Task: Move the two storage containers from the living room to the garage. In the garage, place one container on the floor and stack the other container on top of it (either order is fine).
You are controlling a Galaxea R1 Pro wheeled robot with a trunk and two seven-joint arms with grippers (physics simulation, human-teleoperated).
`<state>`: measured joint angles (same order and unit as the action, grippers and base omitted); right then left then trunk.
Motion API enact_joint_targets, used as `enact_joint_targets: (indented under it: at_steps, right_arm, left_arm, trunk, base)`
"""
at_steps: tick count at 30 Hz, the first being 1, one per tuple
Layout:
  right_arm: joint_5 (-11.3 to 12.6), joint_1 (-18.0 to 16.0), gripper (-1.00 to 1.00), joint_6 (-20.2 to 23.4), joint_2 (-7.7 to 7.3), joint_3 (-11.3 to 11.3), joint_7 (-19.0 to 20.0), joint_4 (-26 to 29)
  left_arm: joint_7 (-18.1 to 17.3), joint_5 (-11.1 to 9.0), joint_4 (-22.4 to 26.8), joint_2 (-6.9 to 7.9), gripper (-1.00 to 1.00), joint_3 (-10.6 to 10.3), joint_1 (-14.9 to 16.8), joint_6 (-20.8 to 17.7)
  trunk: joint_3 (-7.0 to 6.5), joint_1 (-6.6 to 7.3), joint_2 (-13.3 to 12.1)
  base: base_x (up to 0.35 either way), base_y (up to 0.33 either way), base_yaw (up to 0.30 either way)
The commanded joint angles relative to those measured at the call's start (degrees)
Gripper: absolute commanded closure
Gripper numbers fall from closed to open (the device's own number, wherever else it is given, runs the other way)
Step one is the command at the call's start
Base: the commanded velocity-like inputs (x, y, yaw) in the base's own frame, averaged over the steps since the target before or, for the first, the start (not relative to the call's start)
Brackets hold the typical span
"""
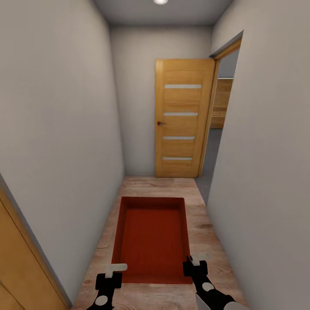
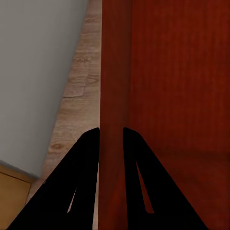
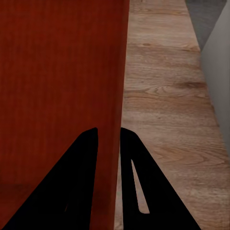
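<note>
Here, storage container (image 1: 153, 239), door (image 1: 183, 118) ahead

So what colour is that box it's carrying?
Orange-red; the storage container shows best in the head view.

The storage container (image 1: 153, 239) was orange-red with fine ribbing inside; the plank floor (image 1: 202, 232) pale wood-grained; the door (image 1: 183, 118) honey-toned wood with four pale horizontal strips; the walls (image 1: 56, 129) white-grey; both grippers' fingers (image 2: 79, 187) showed black
</note>
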<state>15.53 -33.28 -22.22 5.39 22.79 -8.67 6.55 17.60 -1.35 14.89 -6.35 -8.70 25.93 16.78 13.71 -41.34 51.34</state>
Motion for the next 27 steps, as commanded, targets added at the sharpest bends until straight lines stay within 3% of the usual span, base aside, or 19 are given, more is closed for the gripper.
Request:
enact_joint_targets:
  at_steps: [1, 27]
  right_arm:
    - [1.52, -0.03, 1.00, -0.20, -0.03, -2.57, -2.49, -0.75]
    - [1.56, -0.04, 1.00, -0.20, -0.03, -2.60, -2.47, -0.75]
  left_arm:
    - [1.71, -2.96, 0.77, 0.02, 1.00, 1.76, 0.09, 3.26]
    - [1.65, -2.96, 0.83, 0.02, 1.00, 1.76, 0.09, 3.26]
  trunk:
    - [0.08, -0.04, 0.05]
    - [0.08, -0.04, 0.05]
  base:
    - [0.322, 0.000, 0.000]
    - [0.322, 0.000, 0.000]
